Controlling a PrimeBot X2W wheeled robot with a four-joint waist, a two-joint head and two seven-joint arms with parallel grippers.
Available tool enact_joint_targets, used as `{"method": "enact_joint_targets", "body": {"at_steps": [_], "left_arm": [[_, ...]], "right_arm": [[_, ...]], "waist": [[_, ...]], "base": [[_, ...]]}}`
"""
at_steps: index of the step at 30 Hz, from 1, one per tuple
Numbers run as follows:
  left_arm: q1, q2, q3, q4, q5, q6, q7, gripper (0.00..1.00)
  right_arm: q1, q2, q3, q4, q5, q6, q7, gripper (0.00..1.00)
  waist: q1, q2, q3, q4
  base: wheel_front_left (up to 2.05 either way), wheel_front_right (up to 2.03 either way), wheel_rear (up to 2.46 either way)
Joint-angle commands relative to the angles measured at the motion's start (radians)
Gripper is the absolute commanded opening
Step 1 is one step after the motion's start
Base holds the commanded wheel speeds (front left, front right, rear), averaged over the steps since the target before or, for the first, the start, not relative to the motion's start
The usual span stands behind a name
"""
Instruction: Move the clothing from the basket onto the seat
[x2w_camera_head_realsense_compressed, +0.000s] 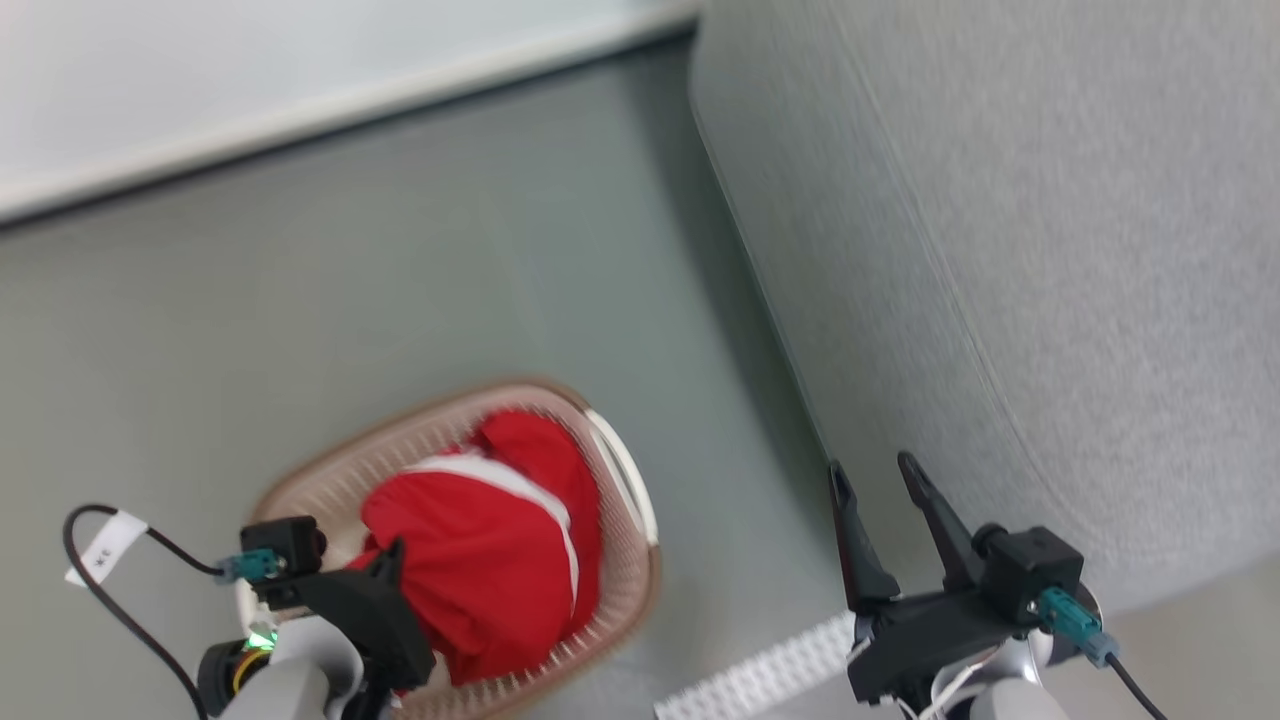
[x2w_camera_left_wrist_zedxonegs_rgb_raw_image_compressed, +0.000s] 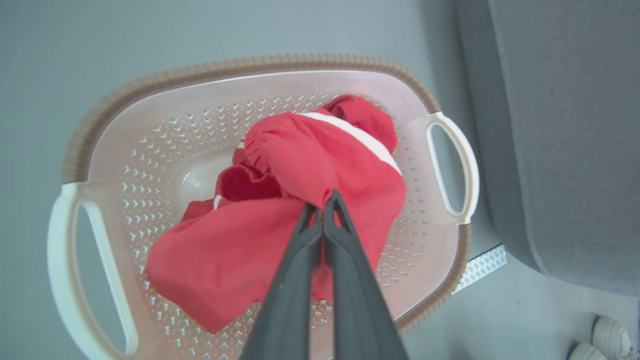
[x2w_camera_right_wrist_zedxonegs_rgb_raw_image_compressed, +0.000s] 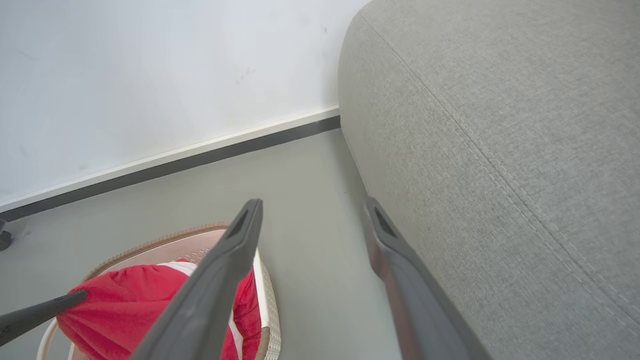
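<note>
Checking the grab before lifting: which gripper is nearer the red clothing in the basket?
Left. The left gripper is shut on the red clothing inside the basket; the right gripper hangs open away from it, above the floor beside the grey sofa.

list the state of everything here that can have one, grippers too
left gripper, shut on the clothing
right gripper, open, holding nothing
clothing, bunched up, in the basket
basket, upright on the floor, clothing inside
seat, no clothing on the part in view
</note>
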Motion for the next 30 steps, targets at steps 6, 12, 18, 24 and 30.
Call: {"method": "enact_joint_targets", "body": {"at_steps": [6,12,18,24,30], "left_arm": [[0.075,-0.004,-0.094,-0.105,-0.075,0.018,0.001,0.00],[0.090,-0.003,-0.155,-0.232,-0.105,0.057,0.003,0.00],[0.078,-0.001,-0.185,-0.363,-0.097,0.086,0.027,0.00],[0.069,0.015,-0.204,-0.487,-0.071,0.125,0.058,0.00],[0.070,0.011,-0.232,-0.559,-0.068,0.140,0.088,0.00]], "right_arm": [[0.090,-0.002,-0.007,-0.022,-0.015,0.000,0.048,1.00],[0.161,-0.002,-0.012,-0.059,-0.015,0.000,0.096,1.00],[0.188,-0.002,0.002,-0.091,-0.014,0.000,0.126,1.00],[0.207,-0.002,0.024,-0.101,-0.013,0.000,0.154,1.00],[0.218,-0.002,0.042,-0.098,-0.008,0.000,0.169,1.00]], "waist": [[0.0003,0.0001,-0.346,0.199],[0.0003,0.0001,-0.427,0.233],[0.0003,0.0001,-0.460,0.242],[0.0003,0.0001,-0.476,0.241],[0.0003,0.0001,-0.484,0.245]], "base": [[0.00,0.00,0.00],[0.00,0.00,0.00],[0.00,0.00,0.00],[0.00,0.00,0.00],[0.00,0.00,0.00]]}}
